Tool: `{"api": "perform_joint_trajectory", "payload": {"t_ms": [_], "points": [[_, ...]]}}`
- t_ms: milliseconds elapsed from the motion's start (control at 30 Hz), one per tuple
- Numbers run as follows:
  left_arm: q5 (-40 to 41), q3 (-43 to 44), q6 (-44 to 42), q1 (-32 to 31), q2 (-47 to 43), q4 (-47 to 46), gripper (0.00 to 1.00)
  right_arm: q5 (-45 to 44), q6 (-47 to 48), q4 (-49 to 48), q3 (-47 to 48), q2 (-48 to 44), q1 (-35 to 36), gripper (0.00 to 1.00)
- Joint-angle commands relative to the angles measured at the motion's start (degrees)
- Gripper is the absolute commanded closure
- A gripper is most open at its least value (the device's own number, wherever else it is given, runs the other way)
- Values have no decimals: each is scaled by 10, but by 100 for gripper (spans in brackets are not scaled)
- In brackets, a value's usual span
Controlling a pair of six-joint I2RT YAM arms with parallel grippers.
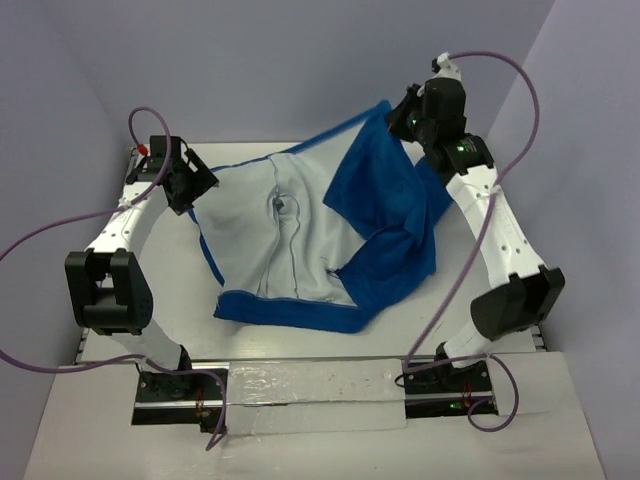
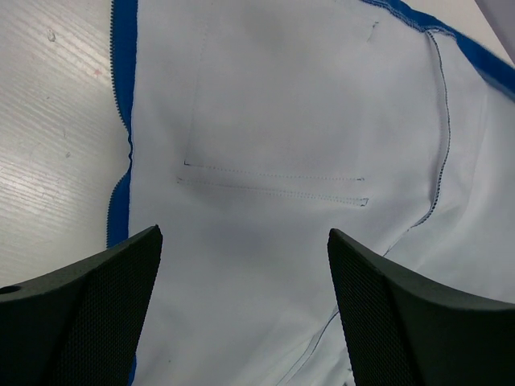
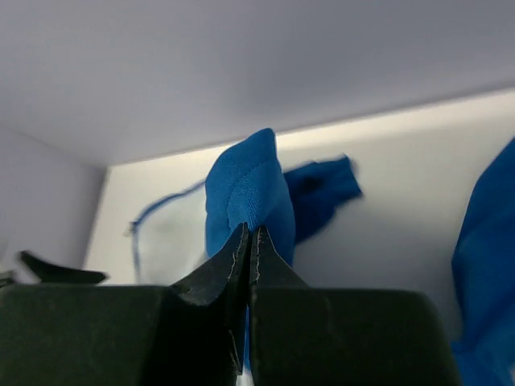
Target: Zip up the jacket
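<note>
**Top view.** The jacket lies open on the table with its pale lining facing up. The right gripper holds one blue front panel raised at the far right, and the panel hangs in a fold over the lining. You may read this hold as a way of carrying that half across to meet the other. The left gripper hovers at the jacket's left margin. From here you cannot tell whether it touches the cloth.

**Left wrist view.** Its fingers stand wide apart, with nothing between them and only lining below. The pocket stitching lies ahead of the tips. The blue edge runs outside the left finger, beside bare table. It looks toothed and is probably the zipper side. By this reading the gripper sits inboard of the edge it would need to seize.

**Right wrist view.** The jaws are pressed together on a bunched fold of blue cloth, which rises just above the tips. The rest of the jacket lies below and beyond, blurred, and no zipper can be made out here.

**Note.** The two front edges lie well apart, so you should judge the zipper not yet engaged.
</note>
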State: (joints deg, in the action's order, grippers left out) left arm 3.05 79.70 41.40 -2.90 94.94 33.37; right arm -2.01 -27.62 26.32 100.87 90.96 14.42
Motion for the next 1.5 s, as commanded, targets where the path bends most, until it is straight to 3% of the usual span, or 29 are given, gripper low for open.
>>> {"api": "perform_joint_trajectory", "payload": {"t_ms": [0, 100, 233, 267, 367, 433, 533, 600, 733, 800, 900, 1100, 1467], "points": [[-10, 0, 5, 0, -20, -24, 10, 17, -9, -33, 13, -17, 6, 100], [-17, -3, 5, 0, -20, -28, 11, 16, -16, -50, -4, -25, 7, 100], [-28, -1, 10, 0, -11, -27, 11, -29, -20, -61, 33, 56, -15, 100], [-33, 0, 11, 0, -9, -26, 11, -44, -17, -53, 51, 83, -19, 93], [-37, 5, 10, 0, -8, -24, 10, -60, -5, 3, 179, 214, -37, 44], [-34, 11, 5, 0, -6, -14, 10, -53, 6, 103, 327, 311, -39, 19], [-23, 20, -1, 0, -5, 1, 8, -48, 20, 158, 389, 344, -30, 8], [-11, 13, 1, 0, -7, 3, 8, -62, 39, 105, 264, 284, -15, 2], [-26, -17, 13, 0, -8, -7, 7, -120, 103, 54, 153, 206, 46, 2], [-45, -42, 25, -1, -9, -17, 8, -154, 154, 89, 158, 221, 115, 2], [-48, -56, 31, -1, -14, -22, 7, -164, 176, 115, 161, 253, 158, 6], [-37, -50, 21, -1, -27, -6, 8, -101, 142, 114, 154, 294, 167, 22], [-34, -67, 24, -1, -46, 9, 7, -36, 92, 134, 166, 374, 160, 16]]}}
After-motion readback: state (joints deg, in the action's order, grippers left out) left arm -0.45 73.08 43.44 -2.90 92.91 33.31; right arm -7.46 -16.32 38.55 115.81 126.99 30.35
